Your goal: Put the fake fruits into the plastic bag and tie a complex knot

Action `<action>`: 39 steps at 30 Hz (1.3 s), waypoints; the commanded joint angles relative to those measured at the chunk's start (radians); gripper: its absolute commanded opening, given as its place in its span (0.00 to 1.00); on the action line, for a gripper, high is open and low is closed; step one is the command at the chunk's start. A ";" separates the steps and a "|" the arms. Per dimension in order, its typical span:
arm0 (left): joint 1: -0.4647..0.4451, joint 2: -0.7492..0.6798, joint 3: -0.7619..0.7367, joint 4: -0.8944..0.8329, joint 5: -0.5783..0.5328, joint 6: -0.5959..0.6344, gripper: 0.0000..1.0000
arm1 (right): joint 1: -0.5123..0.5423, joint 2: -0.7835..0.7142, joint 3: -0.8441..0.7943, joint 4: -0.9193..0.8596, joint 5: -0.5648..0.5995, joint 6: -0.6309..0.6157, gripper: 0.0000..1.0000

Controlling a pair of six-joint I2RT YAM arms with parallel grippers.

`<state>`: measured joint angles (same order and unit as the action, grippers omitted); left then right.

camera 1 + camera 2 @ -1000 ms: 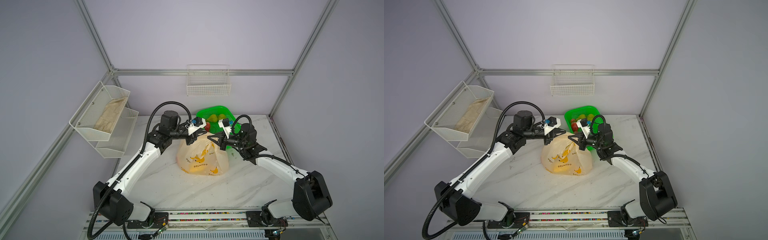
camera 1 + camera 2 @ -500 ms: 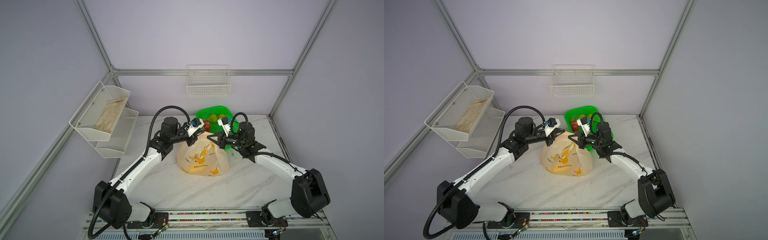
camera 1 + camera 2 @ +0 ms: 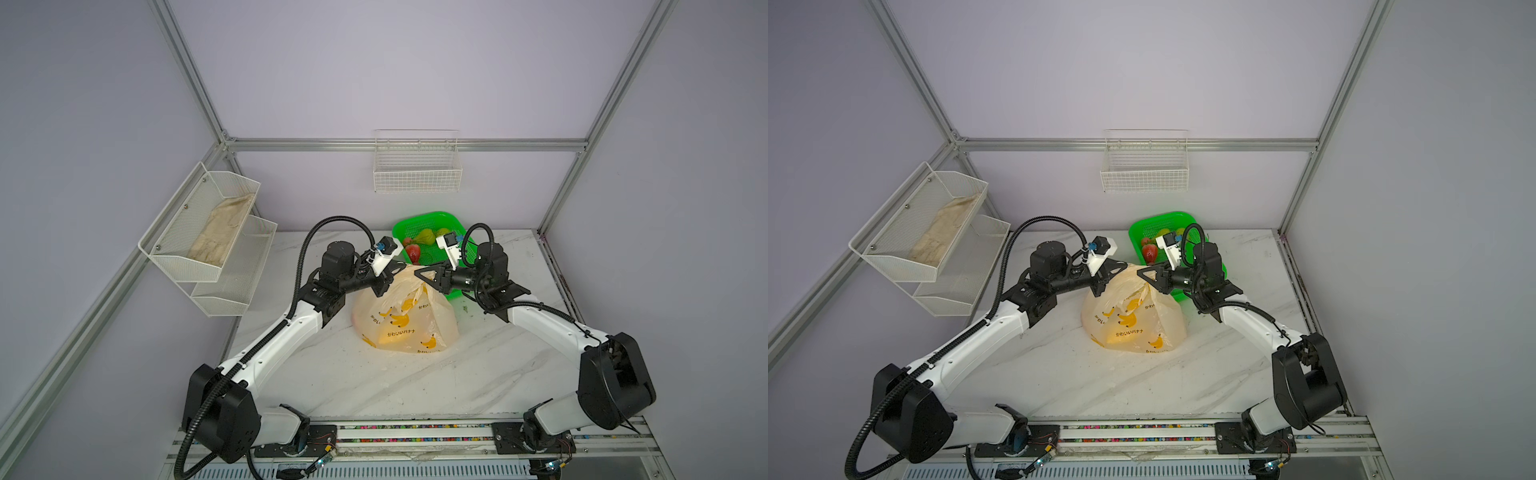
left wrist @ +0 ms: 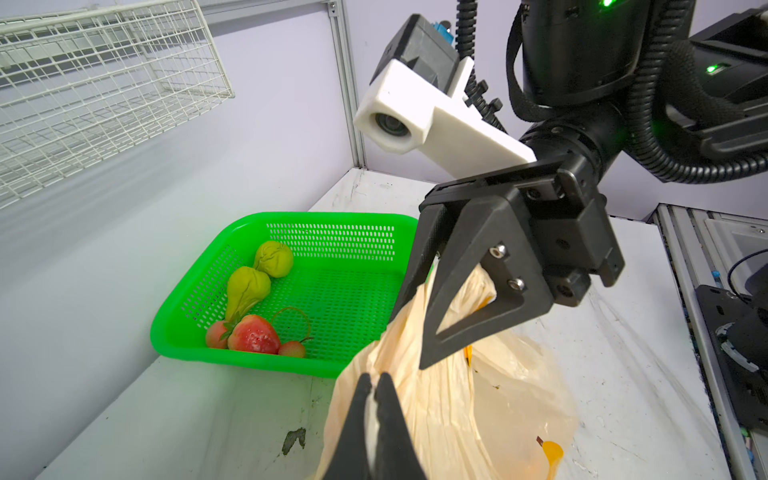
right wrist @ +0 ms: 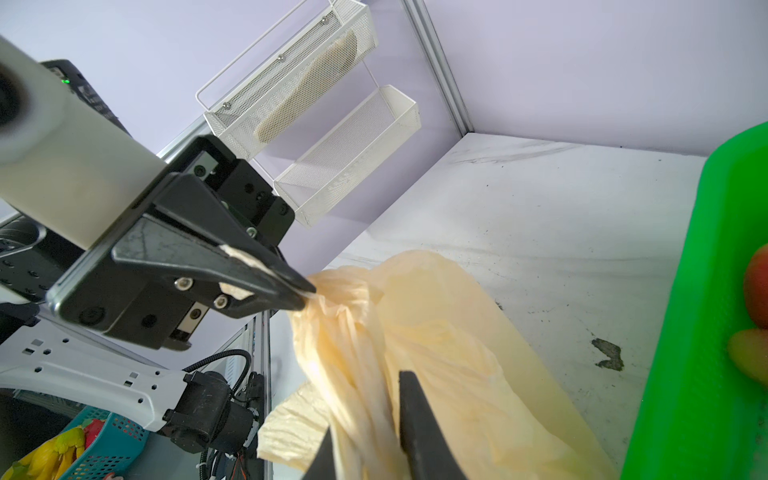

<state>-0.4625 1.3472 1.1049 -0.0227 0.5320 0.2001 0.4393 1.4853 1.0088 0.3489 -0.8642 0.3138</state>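
- My left gripper (image 4: 374,380) is clamped tight on one handle (image 5: 332,299) of the bag (image 3: 405,320).
- My right gripper (image 5: 365,407) has its jaws slightly parted, with plastic lying loosely between them, I judge.
- The bag stands just in front of the green basket (image 3: 424,218) — its neck rises between my grippers, the right one nearer the basket.

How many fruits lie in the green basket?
5 in the left wrist view: two yellow-green pears together, three red fruits clustered beside them near the green basket rim. The right gripper may hide others.
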 commanded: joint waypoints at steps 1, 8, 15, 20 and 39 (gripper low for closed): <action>-0.015 -0.019 -0.034 0.043 -0.015 -0.054 0.00 | -0.003 0.007 0.018 0.054 -0.004 0.049 0.20; -0.041 -0.016 -0.035 0.027 -0.042 -0.138 0.00 | -0.003 0.025 0.029 0.068 0.085 0.131 0.16; -0.050 -0.022 -0.062 0.034 -0.135 -0.176 0.00 | -0.003 0.039 0.051 0.053 0.030 0.099 0.24; -0.050 -0.029 -0.066 0.055 -0.157 -0.198 0.00 | -0.003 0.024 0.046 0.020 0.009 0.058 0.30; -0.053 -0.040 -0.080 0.067 -0.153 -0.267 0.00 | -0.004 0.045 0.020 0.183 0.045 0.252 0.35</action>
<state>-0.5076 1.3460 1.0645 -0.0032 0.3576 -0.0174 0.4385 1.5204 1.0264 0.4435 -0.8440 0.4988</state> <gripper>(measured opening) 0.047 0.353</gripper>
